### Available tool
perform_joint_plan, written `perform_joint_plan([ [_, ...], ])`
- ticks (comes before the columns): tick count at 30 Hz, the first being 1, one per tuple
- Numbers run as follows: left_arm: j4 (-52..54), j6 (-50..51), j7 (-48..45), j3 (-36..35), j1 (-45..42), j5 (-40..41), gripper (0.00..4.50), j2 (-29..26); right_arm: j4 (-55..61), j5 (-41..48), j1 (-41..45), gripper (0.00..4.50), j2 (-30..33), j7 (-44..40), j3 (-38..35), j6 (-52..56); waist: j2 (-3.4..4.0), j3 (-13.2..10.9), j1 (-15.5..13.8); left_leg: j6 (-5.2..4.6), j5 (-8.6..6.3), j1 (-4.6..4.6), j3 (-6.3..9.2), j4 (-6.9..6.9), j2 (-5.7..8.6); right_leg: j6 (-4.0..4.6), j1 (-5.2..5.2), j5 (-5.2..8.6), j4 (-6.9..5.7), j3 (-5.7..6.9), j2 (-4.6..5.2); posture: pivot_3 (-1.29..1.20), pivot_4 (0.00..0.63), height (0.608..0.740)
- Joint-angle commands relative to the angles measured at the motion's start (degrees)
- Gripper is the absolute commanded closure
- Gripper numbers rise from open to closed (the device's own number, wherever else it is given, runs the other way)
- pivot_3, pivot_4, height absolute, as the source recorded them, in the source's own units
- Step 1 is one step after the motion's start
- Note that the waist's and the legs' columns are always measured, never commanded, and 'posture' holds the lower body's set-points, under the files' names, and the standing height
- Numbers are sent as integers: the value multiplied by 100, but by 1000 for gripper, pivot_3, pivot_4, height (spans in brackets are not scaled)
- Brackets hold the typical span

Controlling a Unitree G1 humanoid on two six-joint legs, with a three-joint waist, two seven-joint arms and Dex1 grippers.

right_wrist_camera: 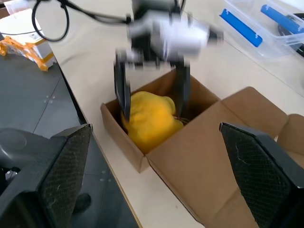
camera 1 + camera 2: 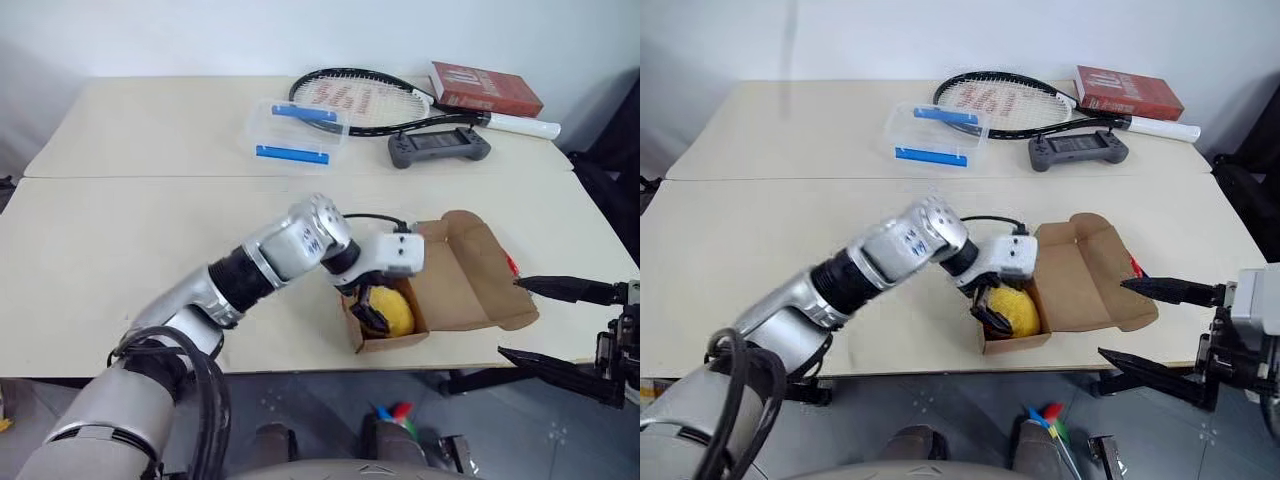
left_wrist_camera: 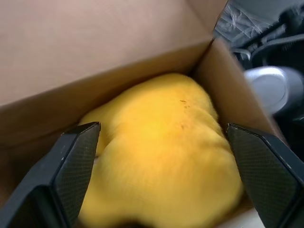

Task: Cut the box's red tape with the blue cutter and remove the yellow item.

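So the box [image 2: 440, 290] is already open, flaps folded back, sitting at the near edge of the surface [image 2: 120, 230]. The left claw [image 1: 152, 92] is reaching down into it with its fingers spread wide on either side of the yellow item [image 3: 166, 156], which is sitting down in the box's open compartment. From the left wrist view the two fingertips [image 3: 78, 161] straddle the lump but I wouldn't call it squeezed yet, looks like they're just flanking it.

My take on doing this bit right: the thing looks soft and rounded, so go a little deeper before closing so the fingers land around its widest part, not the top curve, or it'll likely pop out. One finger is close to the cardboard wall, so watch it doesn't pinch the wall along with the lump. Then lift straight up. The box is light and may ride up with it.

The right claw [image 2: 565, 325] is off to the side of the box, past the open flap, fingers apart and holding nothing. Could pin the flap if the box lifts.
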State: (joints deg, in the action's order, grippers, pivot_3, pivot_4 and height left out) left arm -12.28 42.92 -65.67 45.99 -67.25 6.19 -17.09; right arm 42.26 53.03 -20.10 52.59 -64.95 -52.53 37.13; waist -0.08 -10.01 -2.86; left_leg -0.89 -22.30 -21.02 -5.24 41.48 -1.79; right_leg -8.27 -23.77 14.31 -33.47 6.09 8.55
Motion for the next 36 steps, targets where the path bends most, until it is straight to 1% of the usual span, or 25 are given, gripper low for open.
perform_joint_plan([
  [1,-315,-378,273,-245,-20,-293,0,263,177,165,-120,20,-99,159,-268,-52,0,0,-19,0,0,0,1,0,0,0,0,0,-1,0,0,0,150,740],
  [3,-421,-498,264,-303,-14,-377,0,317,189,168,-172,20,-114,189,-265,-84,0,0,-33,-1,-1,-2,5,2,1,0,0,0,-3,0,0,0,150,740],
  [7,-595,-898,96,-272,-35,-664,0,186,158,80,-193,20,-146,255,-110,-205,0,0,-22,-5,-3,-2,5,4,2,0,0,0,-4,0,0,0,150,740],
  [16,-843,-1142,277,-937,39,-642,0,383,-83,-93,41,20,-32,294,254,-415,0,0,-20,-6,-3,-2,5,6,2,0,0,0,-6,0,0,0,150,740],
  [19,-878,-1150,182,-1002,72,-680,549,356,-140,-129,104,0,-11,303,362,-465,0,0,-26,-6,-3,-2,5,6,2,-1,0,-1,-8,1,0,0,150,740],
  [22,-863,-1112,157,-1040,119,-728,1451,363,-175,-161,175,0,-3,311,442,-479,0,0,-26,-7,-3,-2,5,6,2,-1,0,-1,-7,1,0,0,150,740],
  [23,-834,-1145,186,-1098,160,-711,1830,379,-187,-168,205,0,1,316,477,-485,0,0,-25,-7,-3,-3,5,6,2,-1,0,-1,-8,1,0,0,150,740],
  [25,-739,-1116,108,-1133,195,-681,2306,353,-210,-187,258,0,2,317,536,-497,0,0,-21,-7,-3,-2,5,5,2,-1,0,-1,-8,1,0,0,150,740],
  [27,-724,-1056,96,-1197,195,-663,2880,359,-238,-204,302,0,2,307,572,-499,0,0,-22,-7,-3,-2,5,5,2,-2,0,-1,-8,2,0,0,150,740],
  [30,-905,-1144,205,-1521,187,-564,3725,366,-281,-206,385,0,-13,299,669,-500,0,0,-20,-7,-3,-2,5,6,2,-2,0,-1,-8,2,0,0,150,740],
  [32,-871,-1036,23,-1859,217,-217,4218,419,-304,-177,435,0,-26,304,731,-503,0,0,-20,-7,-3,-3,4,6,2,-2,0,-1,-8,2,0,0,150,740],
  [33,-860,-993,-37,-2030,218,-59,4419,448,-314,-163,463,0,-30,317,764,-503,0,0,-22,-7,-3,-3,5,5,2,-2,0,-1,-9,2,0,0,150,740],
  [34,-898,-1140,-34,-2310,214,124,4497,470,-332,-113,530,0,-36,348,828,-496,0,0,-21,-7,-3,-3,5,6,2,-2,0,-1,-9,3,0,0,150,740],
  [36,-1064,-1169,190,-2984,164,481,4497,494,-360,99,749,0,-67,485,976,-442,0,0,-7,-7,-3,-3,4,6,2,-2,0,-1,-9,3,0,0,150,740],
])
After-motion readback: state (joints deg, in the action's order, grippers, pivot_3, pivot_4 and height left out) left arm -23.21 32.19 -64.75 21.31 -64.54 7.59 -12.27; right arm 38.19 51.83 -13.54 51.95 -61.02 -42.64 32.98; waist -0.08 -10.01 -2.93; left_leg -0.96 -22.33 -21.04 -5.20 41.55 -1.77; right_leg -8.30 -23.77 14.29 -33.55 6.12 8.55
